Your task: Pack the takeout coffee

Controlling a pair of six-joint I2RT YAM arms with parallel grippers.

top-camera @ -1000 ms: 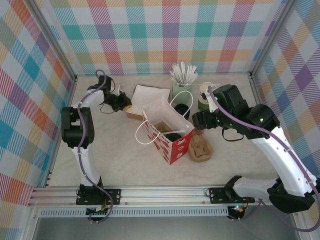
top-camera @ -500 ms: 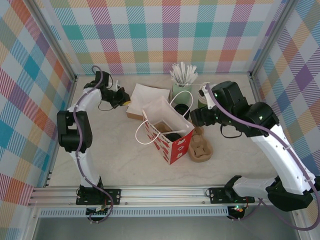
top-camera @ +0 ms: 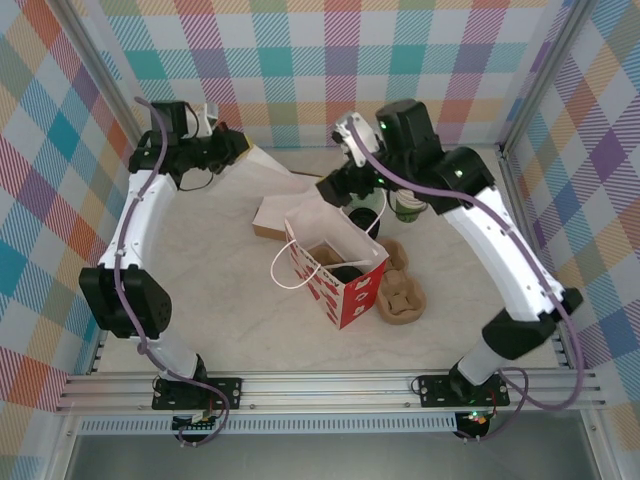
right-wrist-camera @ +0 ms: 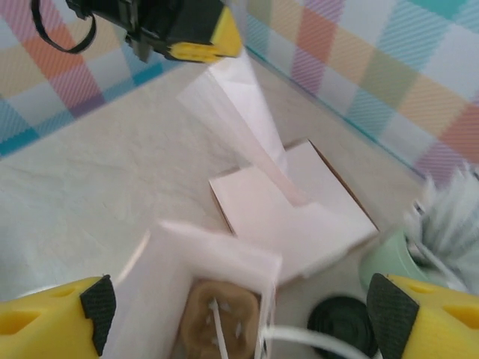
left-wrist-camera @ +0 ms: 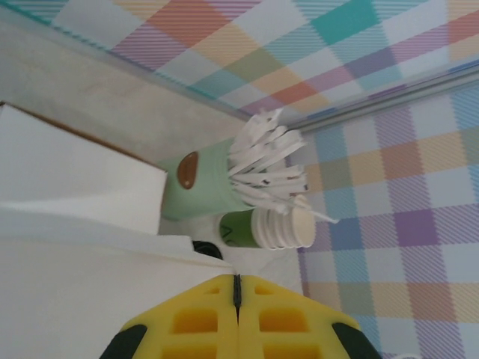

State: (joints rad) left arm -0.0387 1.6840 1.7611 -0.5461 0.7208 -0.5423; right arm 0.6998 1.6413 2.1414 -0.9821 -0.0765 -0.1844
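Left jaws clench a white napkin [right-wrist-camera: 239, 97], raised far left, likely for bagging. Right jaws, released, reach toward the napkin, presumably to grasp it.

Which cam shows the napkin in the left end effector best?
Right wrist: the napkin shows full length, stretched from the left end effector down toward the box. Top external shows it small, a white wedge. Left wrist shows a blank white sheet running to its own fingers.
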